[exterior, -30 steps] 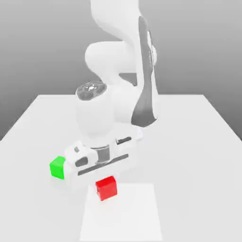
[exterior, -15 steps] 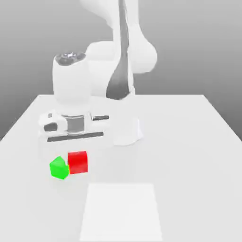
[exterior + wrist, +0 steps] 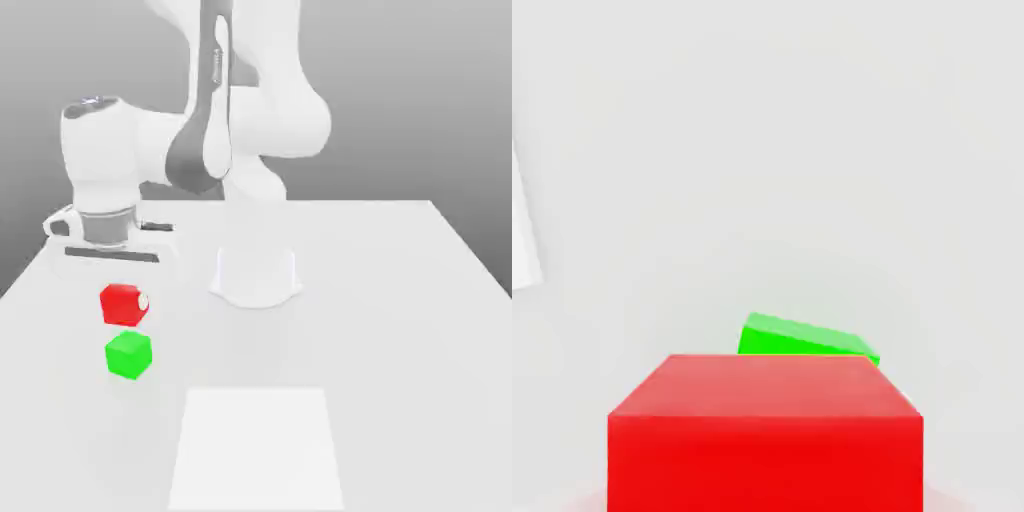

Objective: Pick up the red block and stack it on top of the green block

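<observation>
The red block (image 3: pixel 124 304) is hanging off the bench (image 3: pixel 400 300), directly under the tool (image 3: pixel 122 300), on the exterior view's left side. The green block (image 3: pixel 128 355) is sitting on the bench just below it, apart from it, seemingly a touch toward the exterior view's right. The arm's base (image 3: pixel 255 278) is standing behind both blocks, further to the exterior view's right. A flat square patch (image 3: pixel 257 450) is lying on the bench nearer the camera, right of the green block.

In the hand view, the red block (image 3: pixel 765 435) is sitting in front, with the green block (image 3: pixel 805 338) peeking out beyond it.

no readable text, labels or numbers, as far as visible
</observation>
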Controlling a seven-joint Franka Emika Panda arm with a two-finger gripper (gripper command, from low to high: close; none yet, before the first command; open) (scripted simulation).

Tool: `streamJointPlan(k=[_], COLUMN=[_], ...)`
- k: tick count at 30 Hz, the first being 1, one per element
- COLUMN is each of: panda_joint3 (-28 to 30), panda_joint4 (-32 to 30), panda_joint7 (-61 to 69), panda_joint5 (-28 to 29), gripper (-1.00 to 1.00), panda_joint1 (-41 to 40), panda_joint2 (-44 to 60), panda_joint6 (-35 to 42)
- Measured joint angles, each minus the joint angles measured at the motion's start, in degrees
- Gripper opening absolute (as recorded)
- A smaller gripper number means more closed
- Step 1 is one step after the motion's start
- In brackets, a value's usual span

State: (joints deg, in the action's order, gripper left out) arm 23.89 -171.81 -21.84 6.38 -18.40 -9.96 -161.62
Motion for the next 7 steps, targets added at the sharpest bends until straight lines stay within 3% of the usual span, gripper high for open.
streamJointPlan(k=[3,4,7], panda_joint3=[0.74,0.84,0.84], panda_joint4=[0.06,0.06,0.06], panda_joint7=[2.27,2.46,2.46], panda_joint5=[-3.32,-3.60,-3.60], gripper=[-1.00,1.00,1.00], panda_joint1=[1.61,1.74,1.74], panda_joint2=[5.46,7.25,7.25], panda_joint6=[-5.48,-7.36,-7.36])
